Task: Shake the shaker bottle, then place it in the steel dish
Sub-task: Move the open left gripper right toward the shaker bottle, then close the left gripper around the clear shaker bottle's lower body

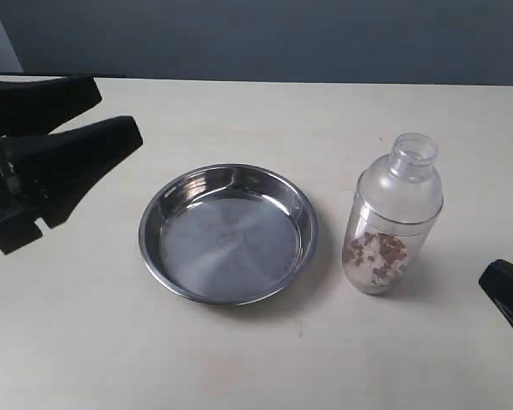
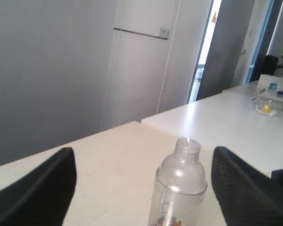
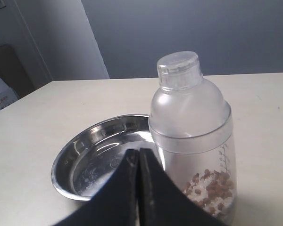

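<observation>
One shaker bottle, one steel dish

Round shallow stainless-steel dish: polished metal, mirror-glossy on the sloped wall, base a shade duller with faint concentric rings. Clear frosted plastic shaker bottle: translucent and smooth, satin haze on dome and body, neck cap clearer and glossier. Brown and white granules inside look coarse, dry, matt. Pale cream table top: smooth, low sheen, laminate-like, material can't confirm. Left gripper: black, matt, looks like moulded plastic; fingers look plain and smooth. Right gripper: same black, slight satin sheen along the edges. Grey wall behind: flat matt paint.
</observation>
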